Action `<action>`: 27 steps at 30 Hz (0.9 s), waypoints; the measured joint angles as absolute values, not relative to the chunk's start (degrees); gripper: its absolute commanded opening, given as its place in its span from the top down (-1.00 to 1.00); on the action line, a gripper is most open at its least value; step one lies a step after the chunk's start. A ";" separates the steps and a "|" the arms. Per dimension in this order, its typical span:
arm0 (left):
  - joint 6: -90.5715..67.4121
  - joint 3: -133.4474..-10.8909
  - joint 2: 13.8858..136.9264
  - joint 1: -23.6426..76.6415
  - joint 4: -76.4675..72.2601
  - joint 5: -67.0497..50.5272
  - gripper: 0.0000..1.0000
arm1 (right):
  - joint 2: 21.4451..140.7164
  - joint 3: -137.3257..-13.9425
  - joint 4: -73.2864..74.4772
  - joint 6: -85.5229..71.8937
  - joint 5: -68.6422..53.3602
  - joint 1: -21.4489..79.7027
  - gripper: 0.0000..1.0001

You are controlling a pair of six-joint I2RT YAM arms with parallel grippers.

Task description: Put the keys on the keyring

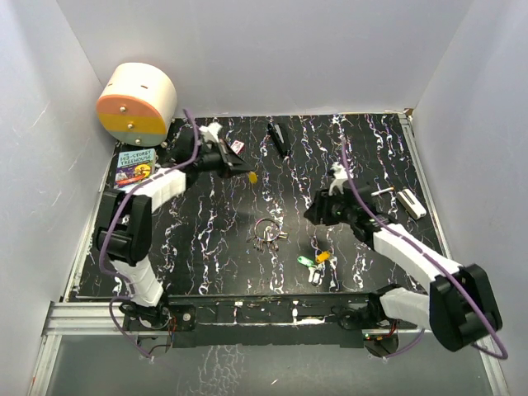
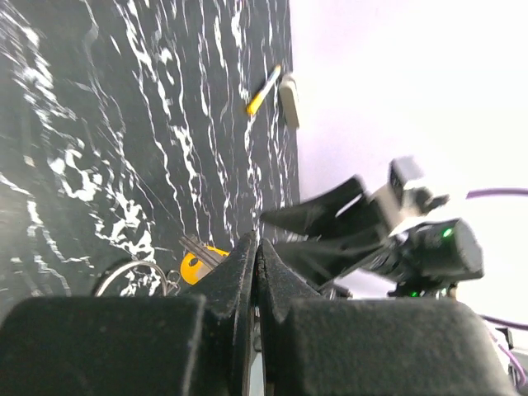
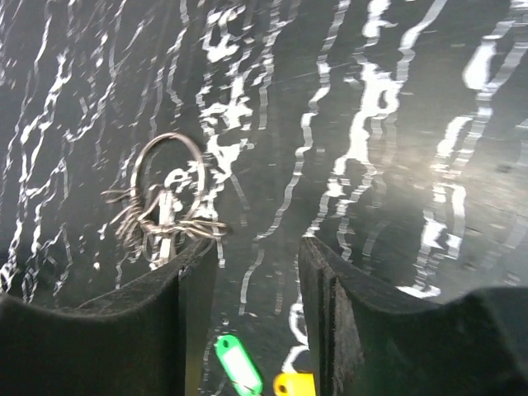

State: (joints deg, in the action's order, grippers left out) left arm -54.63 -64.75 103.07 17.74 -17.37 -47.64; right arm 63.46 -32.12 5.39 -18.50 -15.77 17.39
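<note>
L arm (image 1: pixel 161 186) rose from its base at lower left up the left side of the top view, then bent right, wrist in the upper-left area. L gripper (image 1: pixel 246 169) was clenched tight, both fingers (image 2: pixel 239 272) pressed together in its wrist view. A yellow-headed key (image 1: pixel 252 176) sat right at its tip; couldn't tell if it was pinched or just lying on the table (image 1: pixel 206 247).

R arm (image 1: pixel 412 252) reached from lower right toward centre, forearm slanting up-left. R gripper (image 1: pixel 316 214) was released, its 2 fingers apart w/ table surface showing in the gap.

The keyring (image 1: pixel 271 238) lay flat at centre of the top view, between the 2 grippers, grey keys bunched at the ring's lower right. In the R wrist view it sat left of centre, just beyond the left-hand finger, which covered the bunch's lower edge. 2 coloured keys (image 1: pixel 316 264) (green, yellow-orange) lay clustered lower right of centre, near R gripper, apart from the keyring.

Around:
- black stick (image 1: pixel 278 139) and red-and-white box (image 1: pixel 238 147), top centre
- cream-and-orange drum (image 1: pixel 136 103) upper left, w/ a book (image 1: pixel 132 167) below it
- white block (image 1: pixel 411 204) at right
</note>
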 measured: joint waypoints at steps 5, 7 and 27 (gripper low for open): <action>-54.15 -66.08 98.63 9.56 -14.24 -47.70 1.00 | 70.76 -35.44 4.99 -21.98 -15.40 23.70 0.36; -53.91 -66.00 96.86 6.74 -13.23 -47.75 1.00 | 72.95 -35.92 5.28 -24.51 -15.88 23.99 0.36; -52.93 -63.90 92.97 -3.49 -12.19 -48.97 1.00 | 84.66 -41.39 6.28 -42.96 -17.96 29.67 0.17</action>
